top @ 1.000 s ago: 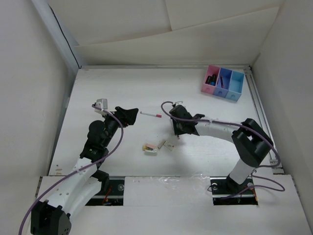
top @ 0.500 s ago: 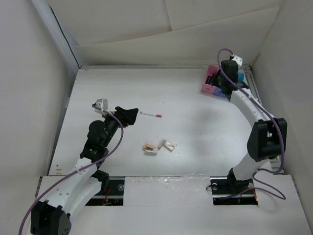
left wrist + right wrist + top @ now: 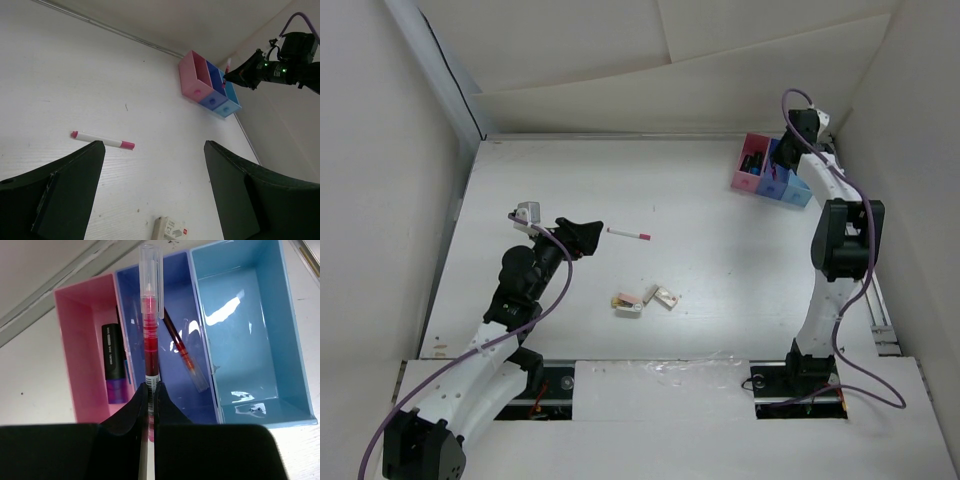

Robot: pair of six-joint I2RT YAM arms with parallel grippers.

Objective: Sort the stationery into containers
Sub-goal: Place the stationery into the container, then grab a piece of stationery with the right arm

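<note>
My right gripper (image 3: 150, 388) is shut on a clear pen with red ink (image 3: 151, 340), held just above the containers (image 3: 760, 178) at the far right. The pen points over the middle blue bin (image 3: 175, 285), where another red pen (image 3: 183, 352) lies. A black and purple marker (image 3: 115, 365) sits in the pink bin (image 3: 67, 340). The light blue bin (image 3: 250, 340) holds nothing. My left gripper (image 3: 154, 146) hangs open over the table. Just ahead of it lies a white pen with pink ends (image 3: 102, 140). Two small beige eraser blocks (image 3: 628, 303) (image 3: 666, 296) lie mid-table.
White walls close in the table on the left, back and right. A metal rail (image 3: 855, 250) runs along the right edge beside the right arm. The containers (image 3: 207, 90) show far ahead in the left wrist view.
The right arm has swung from mid-table to the far right corner, carrying the red pen over the bins. The left arm has stayed still.
</note>
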